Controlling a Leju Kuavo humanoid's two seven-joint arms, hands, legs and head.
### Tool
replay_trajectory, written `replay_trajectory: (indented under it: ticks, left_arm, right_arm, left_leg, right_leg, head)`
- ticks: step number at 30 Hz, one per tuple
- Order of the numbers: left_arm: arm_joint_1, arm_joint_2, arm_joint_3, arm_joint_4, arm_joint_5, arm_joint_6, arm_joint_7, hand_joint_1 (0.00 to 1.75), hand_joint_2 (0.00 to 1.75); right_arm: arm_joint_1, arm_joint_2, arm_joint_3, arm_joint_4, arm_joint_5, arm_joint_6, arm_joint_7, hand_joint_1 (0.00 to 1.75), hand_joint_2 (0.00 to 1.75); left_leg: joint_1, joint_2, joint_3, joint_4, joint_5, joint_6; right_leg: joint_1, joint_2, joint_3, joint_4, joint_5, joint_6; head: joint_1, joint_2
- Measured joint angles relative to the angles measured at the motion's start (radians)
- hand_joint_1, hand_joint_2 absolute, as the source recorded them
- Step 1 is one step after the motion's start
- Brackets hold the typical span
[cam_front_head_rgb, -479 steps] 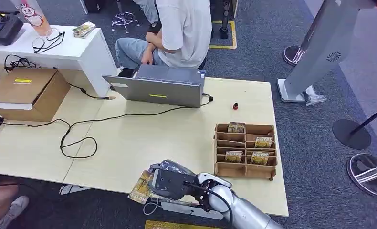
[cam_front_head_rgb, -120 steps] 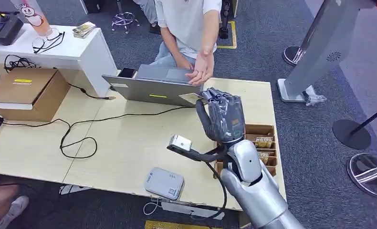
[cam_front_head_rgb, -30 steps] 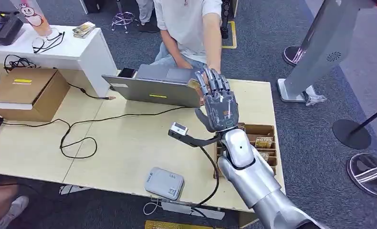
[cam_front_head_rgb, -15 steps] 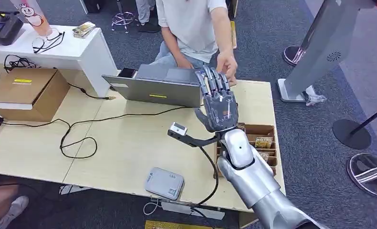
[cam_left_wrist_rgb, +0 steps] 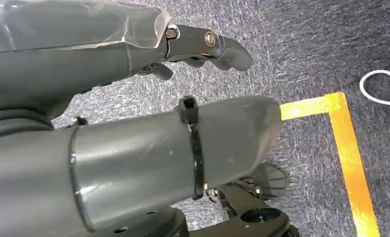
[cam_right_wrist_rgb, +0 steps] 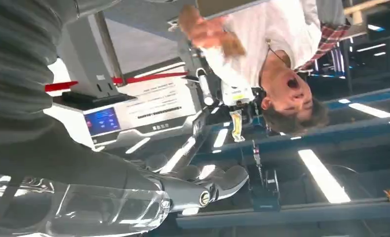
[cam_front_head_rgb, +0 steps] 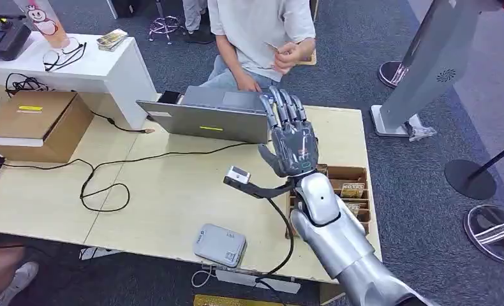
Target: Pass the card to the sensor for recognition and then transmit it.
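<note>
1. Two hands to log: my right hand (cam_front_head_rgb: 292,141) is raised over the far side of the table (cam_front_head_rgb: 173,191), fingertips up and fingers (cam_front_head_rgb: 281,108) spread, nothing in it.
2. Right wrist view shows the same hand (cam_right_wrist_rgb: 134,192) with fingers apart against the ceiling lights.
3. My left hand (cam_left_wrist_rgb: 124,98) hangs over grey carpet near a yellow floor line (cam_left_wrist_rgb: 348,148); fingers (cam_left_wrist_rgb: 222,47) slightly curled, apart from the thumb, holding nothing.
4. Card (cam_front_head_rgb: 272,46) is with the person (cam_front_head_rgb: 262,32) beyond the table, pinched in their raised hand (cam_front_head_rgb: 288,56), well apart from my right hand.
5. Sensor (cam_front_head_rgb: 219,245), a grey flat box, lies at the near table edge, nothing on it.
6. Wooden rack (cam_front_head_rgb: 345,191) with more cards sits just beside my right forearm, partly hidden by it.
7. Laptop (cam_front_head_rgb: 205,118) sits between the person and my right hand, just beside the fingertips.
</note>
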Motion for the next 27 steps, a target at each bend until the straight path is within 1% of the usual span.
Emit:
replay_trajectory:
  ticks: [3,7,16,20,27]
  left_arm:
    - [0.000,0.000,0.000,0.000,0.002,0.001,0.000,0.00,0.00]
    - [0.002,0.000,0.000,0.000,0.019,0.004,-0.011,0.00,0.00]
    - [0.013,0.001,0.000,0.000,0.037,0.016,-0.024,0.00,0.00]
    - [0.026,0.001,0.000,0.000,0.048,0.023,-0.039,0.00,0.00]
    - [0.033,0.000,0.000,0.000,0.055,0.032,-0.041,0.00,0.00]
  right_arm:
    - [0.005,0.000,0.000,-0.016,-0.006,0.001,-0.007,0.00,1.75]
    - [0.035,-0.007,0.000,-0.071,-0.033,0.005,-0.026,0.00,1.75]
    - [0.099,-0.043,0.001,-0.182,-0.072,0.009,-0.048,0.00,1.75]
    - [0.165,-0.069,0.001,-0.264,-0.069,0.009,-0.049,0.00,1.75]
    - [0.255,-0.104,0.001,-0.358,-0.069,0.006,-0.051,0.00,1.75]
  left_leg:
    - [0.000,0.000,0.000,0.000,0.000,0.000]
    - [0.000,0.000,0.000,0.000,0.000,0.000]
    - [0.000,0.000,0.000,0.000,0.000,0.000]
    - [0.000,0.000,0.000,0.000,0.000,0.000]
    - [0.000,0.000,0.000,0.000,-0.001,0.000]
  right_leg:
    - [0.000,0.000,0.000,0.000,0.000,0.000]
    - [0.000,0.000,0.000,0.000,0.000,0.000]
    - [0.000,0.000,0.000,0.000,0.000,0.000]
    - [0.000,0.000,0.000,0.000,0.000,0.000]
    - [0.000,0.000,0.000,-0.001,0.000,0.000]
  head:
    - [0.000,0.000]
    - [0.000,0.000]
    - [0.000,0.000]
    - [0.000,0.000]
    - [0.000,0.000]
